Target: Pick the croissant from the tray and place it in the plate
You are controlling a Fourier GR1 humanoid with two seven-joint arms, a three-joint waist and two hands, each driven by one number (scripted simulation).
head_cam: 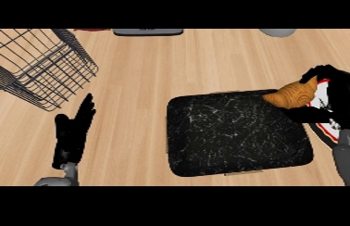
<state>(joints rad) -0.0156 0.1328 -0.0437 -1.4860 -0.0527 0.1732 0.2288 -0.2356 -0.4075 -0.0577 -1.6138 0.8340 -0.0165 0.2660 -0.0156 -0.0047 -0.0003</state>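
1. Golden-brown croissant (292, 95): the task's thing. It sits at the far right corner of the tray, overlapping the tray's edge on the plate side. It is not lying free on the tray's middle and not yet resting on the plate.
2. Black right hand (328, 74): curled over the croissant from above and from the right, with a digit below it, so it is grasping the pastry. Whether the croissant is lifted clear of the tray cannot be told from this steep view.
3. Black, white-veined tray (236, 137): a rounded rectangle on the desk at centre right. Nothing else shows on its surface.
4. White plate (329, 133) with a red and dark rim: just beside the tray's right edge, cut by the view's border and largely hidden behind the right hand.
5. Black left hand (74, 132): released, fingers straight and up, resting at the lower left, well apart from the tray.
6. Pale wooden desk (137, 63): carries all the above, plus a dark wire basket (48, 67) at the upper left.
7. Progress, as a judgement: the pick looks done or very nearly done, since the croissant is in the grasp at the tray's rim.
8. Remaining, as a judgement: a short carry to the right over the plate, a lowering onto its face, and the fingers opening. The placing has not been made.
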